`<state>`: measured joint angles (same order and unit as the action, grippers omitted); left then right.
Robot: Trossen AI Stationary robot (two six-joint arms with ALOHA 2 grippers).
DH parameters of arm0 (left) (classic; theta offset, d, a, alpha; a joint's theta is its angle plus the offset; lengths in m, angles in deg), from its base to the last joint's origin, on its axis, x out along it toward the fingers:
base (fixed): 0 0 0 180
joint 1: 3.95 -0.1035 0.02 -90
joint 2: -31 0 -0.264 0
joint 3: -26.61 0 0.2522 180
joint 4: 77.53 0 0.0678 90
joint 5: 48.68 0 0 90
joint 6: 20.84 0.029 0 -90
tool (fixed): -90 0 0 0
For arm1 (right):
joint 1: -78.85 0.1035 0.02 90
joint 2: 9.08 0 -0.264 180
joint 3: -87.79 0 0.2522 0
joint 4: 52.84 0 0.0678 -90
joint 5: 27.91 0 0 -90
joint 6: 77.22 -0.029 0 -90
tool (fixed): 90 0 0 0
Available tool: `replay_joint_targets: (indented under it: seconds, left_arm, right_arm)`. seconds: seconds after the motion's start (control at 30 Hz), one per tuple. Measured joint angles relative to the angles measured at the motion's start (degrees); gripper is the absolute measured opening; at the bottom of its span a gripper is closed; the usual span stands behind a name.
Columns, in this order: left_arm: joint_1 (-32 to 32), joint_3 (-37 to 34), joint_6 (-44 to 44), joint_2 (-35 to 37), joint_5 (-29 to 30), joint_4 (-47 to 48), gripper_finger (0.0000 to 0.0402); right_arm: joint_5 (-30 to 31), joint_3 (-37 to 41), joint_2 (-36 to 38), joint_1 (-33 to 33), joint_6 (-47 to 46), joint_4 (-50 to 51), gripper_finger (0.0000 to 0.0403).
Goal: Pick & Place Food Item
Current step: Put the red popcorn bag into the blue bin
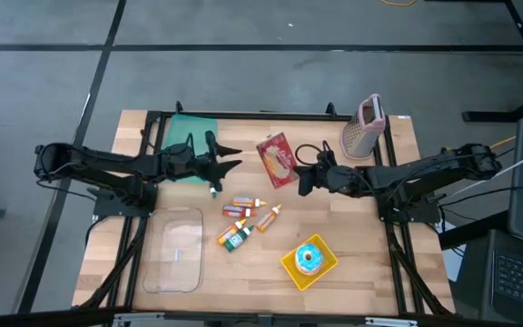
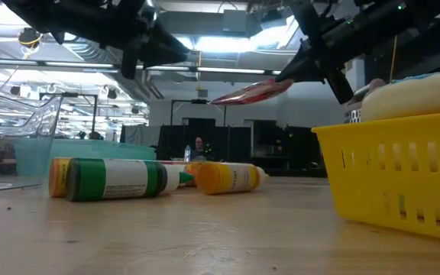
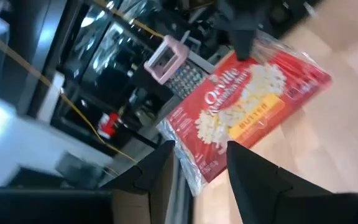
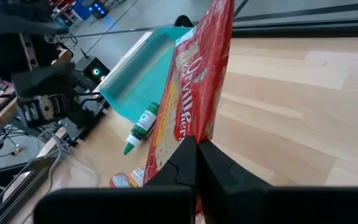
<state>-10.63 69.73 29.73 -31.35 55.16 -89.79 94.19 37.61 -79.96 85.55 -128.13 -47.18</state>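
A red popcorn packet hangs above the table's middle, with my right gripper shut on it. The low view shows the packet well clear of the wood. My left gripper stands open just left of the packet, fingers pointing at it, with nothing between them; its wrist view shows the packet a short way ahead. A teal tray lies flat at the far left. A yellow basket holding a frosted donut stands near the front. My right gripper pinches one edge of the popcorn packet between its two fingers, coming from the table's right and slanting slightly down. The packet sticks out beyond the fingers toward the left gripper, lifted clear of the table.
Several small bottles lie on their sides in the middle, under and in front of the packet. A clear container sits at the front left. A pink-handled grater stands at the far right.
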Motion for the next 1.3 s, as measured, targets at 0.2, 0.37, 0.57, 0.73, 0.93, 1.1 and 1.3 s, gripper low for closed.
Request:
replay_joint_targets:
  seconds: [0.2,0.37,0.57,0.73,0.93,1.1,1.3]
  left_arm:
    - [2.0,0.0,12.5,-0.7,4.4,1.5,0.018]
    - [3.6,0.0,23.4,-3.2,10.6,2.4,0.0209]
    - [5.3,0.0,32.2,-9.1,16.5,-3.4,0.0219]
    - [6.0,0.0,38.6,-14.3,19.5,-13.6,0.0217]
    - [5.9,0.6,40.7,-18.4,17.9,-19.2,0.0218]
    - [5.8,1.6,41.7,-21.6,18.1,-19.2,0.0217]
    - [5.2,3.7,42.5,-24.4,18.1,-21.0,0.0218]
  right_arm:
    - [-0.5,0.0,0.0,0.0,0.4,-0.1,0.0]
    - [-1.5,0.0,0.0,-0.4,1.1,-1.8,0.0]
    - [-4.0,0.0,0.0,-1.6,3.6,-6.1,0.0]
    - [-6.2,0.0,0.0,-2.2,3.8,-6.6,0.0]
    - [-7.3,0.0,0.0,-2.2,3.8,-7.1,0.0]
    - [-7.8,0.0,0.0,-2.2,4.1,-7.9,0.0]
    - [-9.1,0.0,0.0,-2.2,4.7,-9.2,0.0]
